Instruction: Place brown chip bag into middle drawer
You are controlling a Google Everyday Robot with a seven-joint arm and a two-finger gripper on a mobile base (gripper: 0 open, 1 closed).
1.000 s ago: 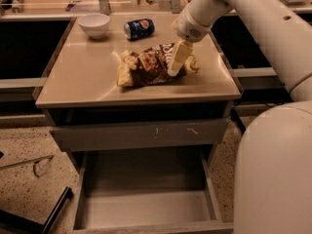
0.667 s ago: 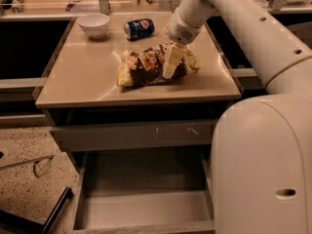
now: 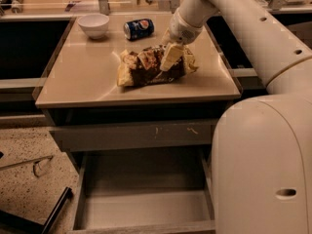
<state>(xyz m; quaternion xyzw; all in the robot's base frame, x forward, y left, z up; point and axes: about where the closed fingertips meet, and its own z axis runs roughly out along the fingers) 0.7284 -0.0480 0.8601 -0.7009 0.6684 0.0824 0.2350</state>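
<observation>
Brown chip bag (image 3: pixel 140 70) lies on the table (image 3: pixel 83 79) under the gripper (image 3: pixel 165 66) (gripping or not, I cannot tell), so next it must be lifted into the open middle drawer (image 3: pixel 146 209).

On the table (image 3: pixel 78 87) the brown chip bag (image 3: pixel 139 68) lies right of centre toward the near edge, and the gripper (image 3: pixel 166 62) sits over its right half, reaching in from the far right. Behind the bag the soda can (image 3: pixel 139 28) lies on its side, with the bowl (image 3: pixel 93 24) to its left by the far left corner. Below the table, under a shut drawer front (image 3: pixel 131 135), the middle drawer (image 3: pixel 146 208) stands pulled out toward the near side.
</observation>
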